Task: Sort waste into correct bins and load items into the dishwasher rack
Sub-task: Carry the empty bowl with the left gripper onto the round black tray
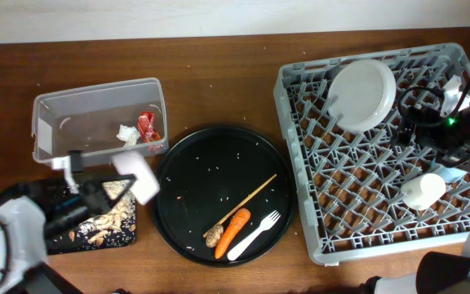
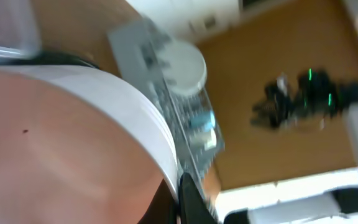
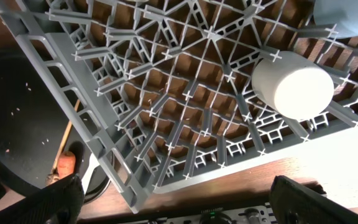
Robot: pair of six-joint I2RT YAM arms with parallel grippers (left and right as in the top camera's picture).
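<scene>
The left claw [image 1: 111,189] sits at the lower left of the overhead frame, pinching the rim of a white bowl [image 1: 135,176]. It holds the bowl tilted above the flat black tray [image 1: 125,238], where beige rice scraps [image 1: 108,216] lie scattered. In the left wrist view, which is blurred, the bowl's inside fills the lower left.

Just above the tray stands the clear tub [image 1: 96,87]; a red wrapper [image 1: 146,125] and a white tissue wad [image 1: 126,135] lie inside near its right end.

At the middle of the worktop [image 1: 219,73] the round black tray [image 1: 210,163] carries a chopstick [image 1: 247,200], a carrot piece [image 1: 232,231], a brown lump [image 1: 212,237] touching the carrot's lower end, and a white fork [image 1: 255,235] just right of the carrot.

The grey rack [image 1: 290,147] fills the right side. A pale plate [image 1: 361,94] leans in its upper part and a cream cup [image 1: 423,190] stands toward its lower right. A light blue cup [image 3: 347,15] shows at the upper right of the right wrist view.

The right claw [image 3: 176,193] hovers over the rack with its fingers [image 3: 48,202] spread wide, gripping nothing.
</scene>
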